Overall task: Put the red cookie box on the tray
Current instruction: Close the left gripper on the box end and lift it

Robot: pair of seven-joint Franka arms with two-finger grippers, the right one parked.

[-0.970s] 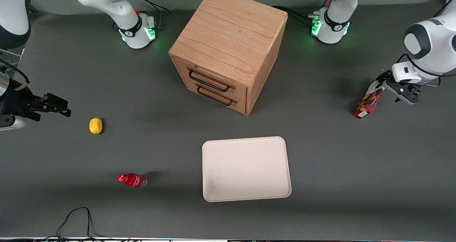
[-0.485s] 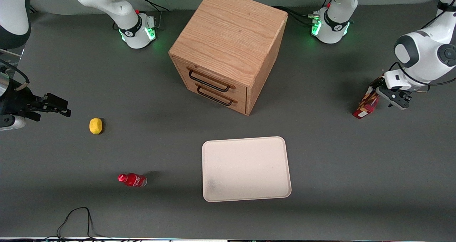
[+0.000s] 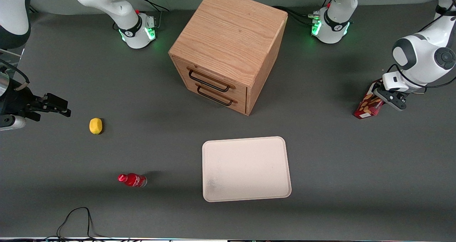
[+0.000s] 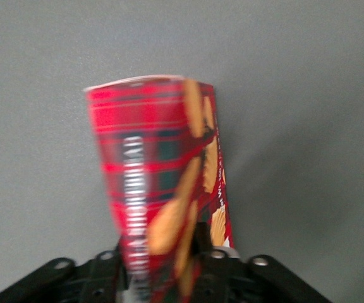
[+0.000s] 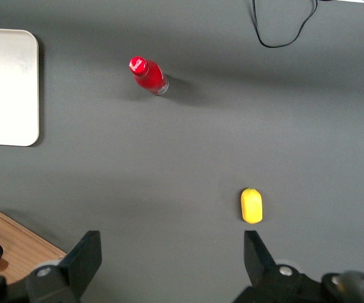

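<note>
**Cookie box in our grip at the working arm's end, tray well apart**

We see our left gripper (image 3: pixel 383 96) at the working arm's end of the table, roughly level with the cabinet's drawers. It is closed on the upper end of the red cookie box (image 3: pixel 369 104), and the box hangs tilted from it, its lower end pointing toward about 7 o'clock in the front view. Whether that lower end touches the dark grey table (image 3: pixel 338 156) or sits just above it, we cannot tell. From the wrist camera the red cookie box (image 4: pixel 160 189) runs straight out of the gripper (image 4: pixel 163 268), showing a red plaid pattern, tan biscuit sticks and a pale edge at its outer end, with only bare table around it.

The tray (image 3: pixel 245 169), cream-white with rounded corners and a low rim, lies flat and nearer to the front camera than the wooden drawer cabinet (image 3: pixel 228 47). From the box, the tray sits toward about 8 o'clock and well apart from it. The cabinet has two drawers with dark wire handles, both shut.

Toward the parked arm's end we see a small red bottle (image 3: pixel 132 180) lying on its side, and a lemon (image 3: pixel 95 125) at about 11 o'clock from it. A black cable (image 3: pixel 76 219) loops at the table edge nearest the front camera.
</note>
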